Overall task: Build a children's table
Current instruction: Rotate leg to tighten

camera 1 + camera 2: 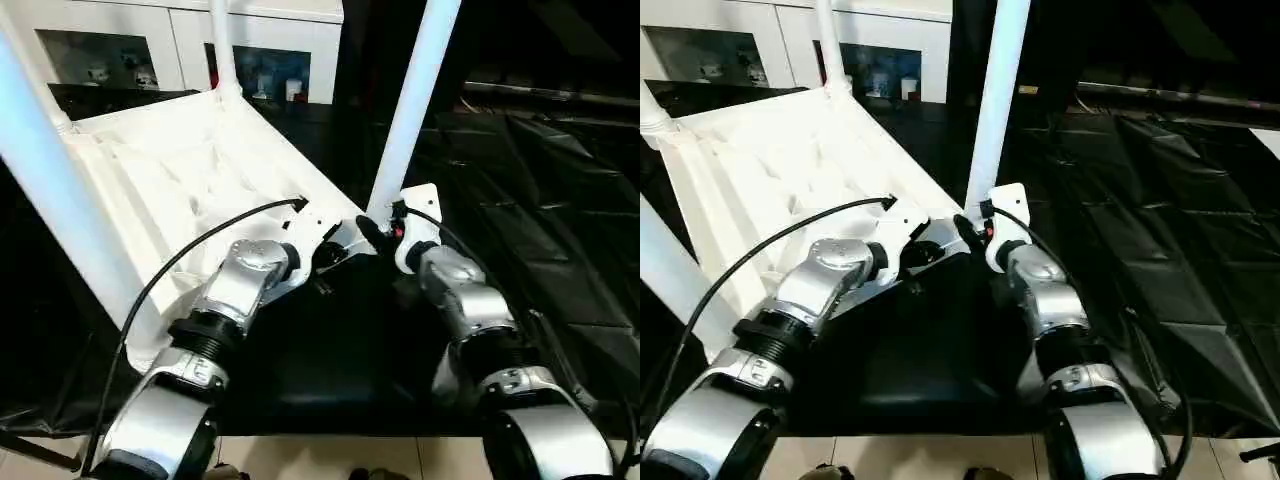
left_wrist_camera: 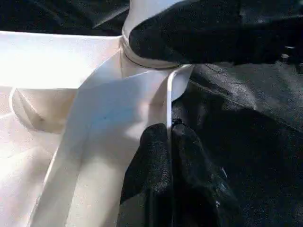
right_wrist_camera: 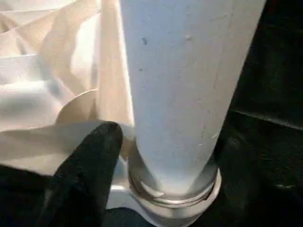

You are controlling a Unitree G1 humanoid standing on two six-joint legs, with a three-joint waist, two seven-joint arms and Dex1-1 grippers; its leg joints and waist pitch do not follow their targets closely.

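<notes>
The upturned tabletop (image 1: 190,170) lies on black sheeting (image 1: 540,200) with legs (image 1: 415,100) standing in its corner sockets, the left gripper (image 2: 169,142) pinched together on its near rim, the right gripper (image 1: 385,235) parted around the near leg's base.

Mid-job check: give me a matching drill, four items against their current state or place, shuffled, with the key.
Things:
1. left tool
2. right tool
3. tabletop
4. cabinet

States or places:
A. white, glass doors, at the back behind the work
B. underside up, ribs showing, legs standing in its corner sockets
C. shut on the thin side wall of the tabletop near a corner
D. at the base of the nearest leg, by its socket

Pairs: 1-C, 2-D, 3-B, 4-A
</notes>
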